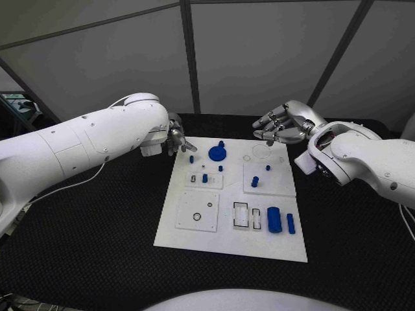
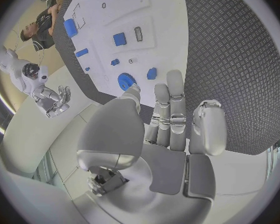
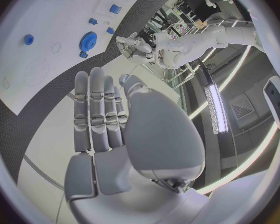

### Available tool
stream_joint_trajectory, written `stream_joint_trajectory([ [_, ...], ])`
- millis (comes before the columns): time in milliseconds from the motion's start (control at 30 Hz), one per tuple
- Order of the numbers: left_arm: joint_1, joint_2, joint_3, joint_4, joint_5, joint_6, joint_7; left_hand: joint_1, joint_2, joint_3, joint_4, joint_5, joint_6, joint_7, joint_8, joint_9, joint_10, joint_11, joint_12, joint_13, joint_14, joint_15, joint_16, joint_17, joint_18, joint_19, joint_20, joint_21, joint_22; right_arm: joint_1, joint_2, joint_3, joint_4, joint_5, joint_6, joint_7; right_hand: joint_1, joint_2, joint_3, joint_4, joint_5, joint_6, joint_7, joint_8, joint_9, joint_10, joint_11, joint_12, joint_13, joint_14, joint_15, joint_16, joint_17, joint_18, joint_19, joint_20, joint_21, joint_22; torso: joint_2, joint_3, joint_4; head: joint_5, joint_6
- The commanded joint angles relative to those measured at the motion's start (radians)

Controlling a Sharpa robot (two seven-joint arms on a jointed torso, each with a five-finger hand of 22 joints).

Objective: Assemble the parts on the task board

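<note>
**Both hands hover empty at the far end of the task board**

The black surface (image 1: 95, 227) fills the lower part of the head view, and the white task board (image 1: 228, 245) lies lengthwise at its centre, running from the middle of the frame down toward the bottom.

The left arm (image 1: 67, 152) enters from the left edge. Its left hand (image 1: 177, 141) sits just beside the board's upper left corner, fingers apart and holding nothing; the left wrist view shows the fingers extended over the board's edge.

The right arm (image 1: 385, 165) enters from the right edge. Its right hand (image 1: 281, 124) hangs above the board's upper right corner, fingers loosely spread and empty.

On the board, a blue gear (image 1: 217, 153) lies near the upper middle, close to the left hand. A blue cylinder (image 1: 274, 219) and a slimmer blue bar (image 1: 291, 223) lie side by side at the lower right of the board. A blue peg (image 1: 255, 182) stands right of centre, and a small blue block (image 1: 207, 174) sits left of centre. Further small blue parts near the top of the board are too small to make out.
</note>
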Motion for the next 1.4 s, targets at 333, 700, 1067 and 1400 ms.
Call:
stream_joint_trajectory([
  [333,-0.001,0.041,-0.005,-0.063,-0.016,0.060,0.037,-0.038,0.015,-0.047,0.005,0.002,0.018,0.002,-0.010,-0.028,-0.002,-0.001,0.013,0.003,0.005,0.006,-0.003,0.003,0.006,0.005,0.003,0.004,0.040,0.002,0.005,0.001,0.002,-0.002,0.001,0.005,-0.011,0.000,0.005,0.002,0.003,-0.008,-0.002,0.001,0.000,-0.006,0.003,0.006,0.001,-0.009,-0.001,0.005,0.001,0.010,-0.007,0.001,-0.007,0.001,-0.001,0.0005,0.0007,-0.001,-0.005],
  [700,-0.009,0.069,-0.011,-0.101,-0.016,0.091,0.048,-0.015,0.034,-0.057,-0.004,0.003,0.039,-0.004,-0.010,-0.043,0.007,-0.006,0.028,0.009,0.007,0.003,-0.003,0.004,0.003,0.014,0.000,0.013,0.053,0.002,0.008,0.001,0.001,-0.002,0.003,0.005,-0.011,0.000,0.005,0.002,0.003,-0.008,-0.002,0.001,0.000,-0.006,0.003,0.006,0.001,-0.009,-0.001,0.005,0.001,0.010,-0.007,0.001,-0.007,0.001,-0.001,0.0002,0.0005,-0.002,-0.009],
  [1067,-0.015,0.080,-0.012,-0.123,-0.016,0.107,0.051,0.017,0.047,-0.056,-0.012,0.004,0.051,-0.006,-0.013,-0.053,0.009,-0.008,0.031,0.008,0.008,0.001,-0.003,0.004,0.002,0.016,-0.001,0.016,0.058,0.002,0.010,0.001,0.001,-0.002,0.004,0.005,-0.011,0.000,0.006,0.002,0.004,-0.009,-0.001,0.001,0.000,-0.008,0.003,0.006,0.001,-0.010,-0.001,0.004,0.001,0.010,-0.007,0.001,-0.007,0.001,-0.002,0.0010,0.0015,-0.002,-0.012],
  [1400,-0.020,0.084,-0.012,-0.127,-0.017,0.105,0.057,0.045,0.064,-0.044,-0.019,0.005,0.060,-0.008,-0.016,-0.061,0.010,-0.010,0.031,0.004,0.008,-0.001,-0.004,0.005,0.001,0.017,-0.002,0.017,0.060,0.002,0.012,0.001,0.000,-0.002,0.005,0.005,-0.011,0.000,0.006,0.002,0.004,-0.009,-0.001,0.001,0.000,-0.008,0.003,0.006,0.001,-0.010,-0.001,0.004,0.001,0.010,-0.007,0.001,-0.007,0.001,-0.003,0.0016,0.0006,-0.001,-0.012],
])
